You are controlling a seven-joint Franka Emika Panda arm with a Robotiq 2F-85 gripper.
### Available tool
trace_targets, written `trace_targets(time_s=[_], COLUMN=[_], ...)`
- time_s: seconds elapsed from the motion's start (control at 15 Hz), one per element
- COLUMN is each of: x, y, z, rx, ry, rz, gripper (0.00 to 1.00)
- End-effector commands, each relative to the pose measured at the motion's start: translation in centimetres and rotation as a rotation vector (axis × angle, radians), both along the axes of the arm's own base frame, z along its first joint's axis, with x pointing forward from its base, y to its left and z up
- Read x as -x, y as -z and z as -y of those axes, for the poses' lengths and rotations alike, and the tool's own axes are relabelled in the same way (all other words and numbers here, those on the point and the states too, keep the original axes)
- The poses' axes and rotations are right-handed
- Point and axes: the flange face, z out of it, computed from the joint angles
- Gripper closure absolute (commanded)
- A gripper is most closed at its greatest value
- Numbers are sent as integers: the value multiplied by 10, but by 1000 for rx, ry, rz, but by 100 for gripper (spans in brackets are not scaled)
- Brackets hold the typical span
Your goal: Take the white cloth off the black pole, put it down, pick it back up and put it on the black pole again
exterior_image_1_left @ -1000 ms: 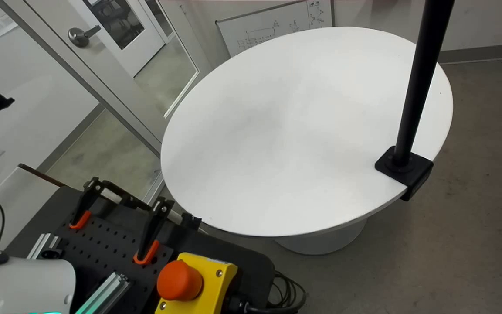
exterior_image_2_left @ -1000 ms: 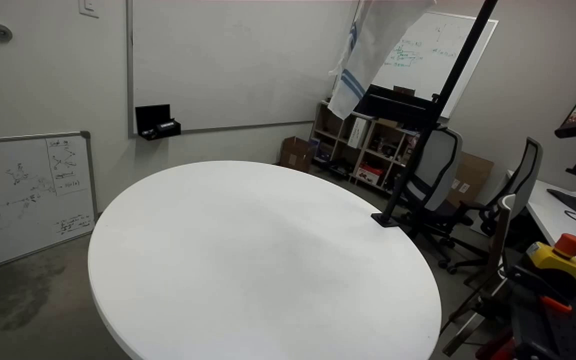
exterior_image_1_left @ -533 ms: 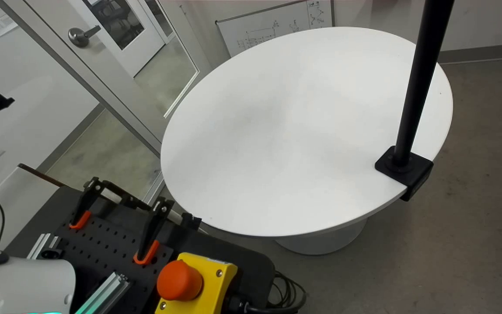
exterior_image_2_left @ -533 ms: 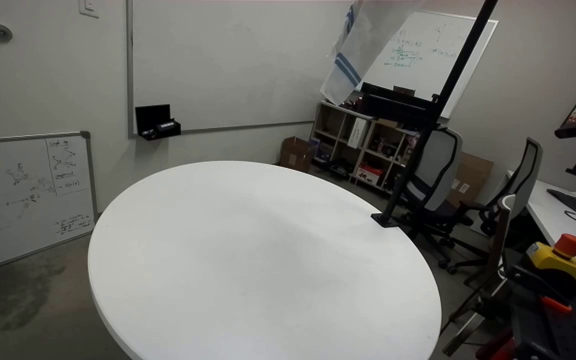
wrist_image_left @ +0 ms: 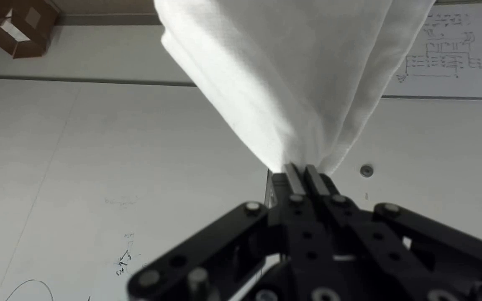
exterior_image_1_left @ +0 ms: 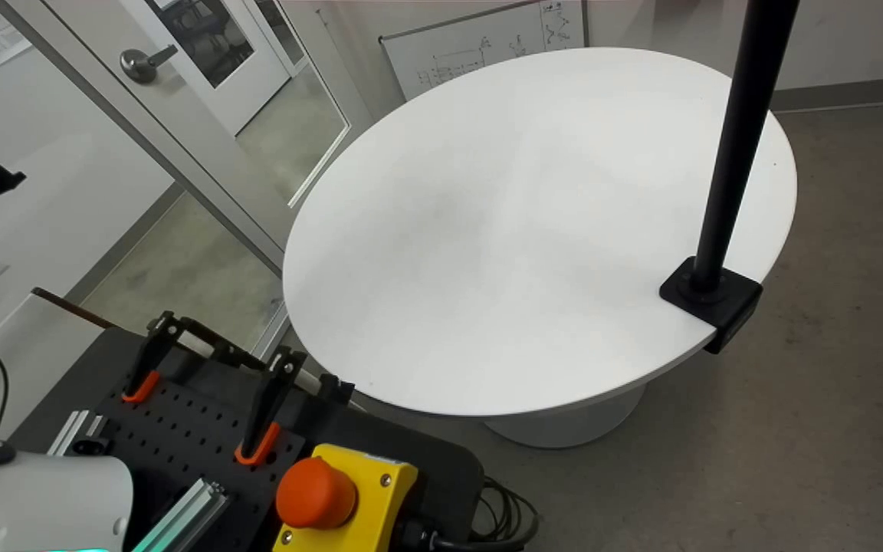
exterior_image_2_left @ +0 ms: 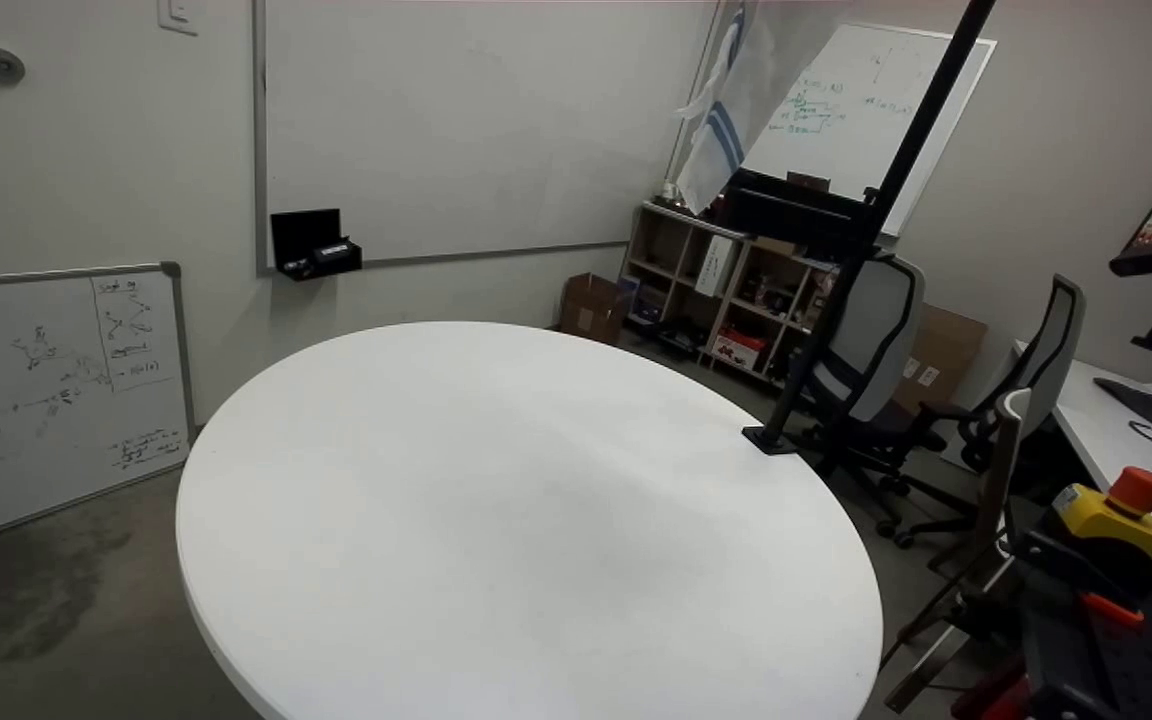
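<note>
A round white table (exterior_image_2_left: 496,540) shows in both exterior views. In an exterior view, a door (exterior_image_1_left: 188,123) with a metal handle (exterior_image_1_left: 142,66) is left of the table. In an exterior view, a scribbled whiteboard (exterior_image_2_left: 46,400) stands low to the table's left, and a larger whiteboard (exterior_image_2_left: 456,130) is on the wall (exterior_image_2_left: 436,295) behind the table. Beyond the table toward the right come a cardboard box (exterior_image_2_left: 591,308), a cubby shelf (exterior_image_2_left: 658,240) and some office chairs (exterior_image_2_left: 876,340). Well right of the table is a white desk (exterior_image_2_left: 1101,425).
</note>
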Motion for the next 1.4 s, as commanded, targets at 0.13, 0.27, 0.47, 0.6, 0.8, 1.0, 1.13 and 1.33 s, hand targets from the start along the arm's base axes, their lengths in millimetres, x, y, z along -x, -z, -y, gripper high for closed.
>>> trace_targets(time_s=[0.13,0.27,0.47,0.6,0.8,1.0,1.13,1.33], x=[35,34,32,28,11,-10,-26,-52], y=[5,11,18,26,39,48,51,59], z=[28,43,63,77,101,120,129,135], rx=[-17,-36,-56,-70,-94,-117,-130,-128], ry=[39,73,117,153,224,299,337,390], rz=[-18,-33,-73,-106,-139,-146,-143,-135], gripper=[97,97,97,97,97,97,97,97])
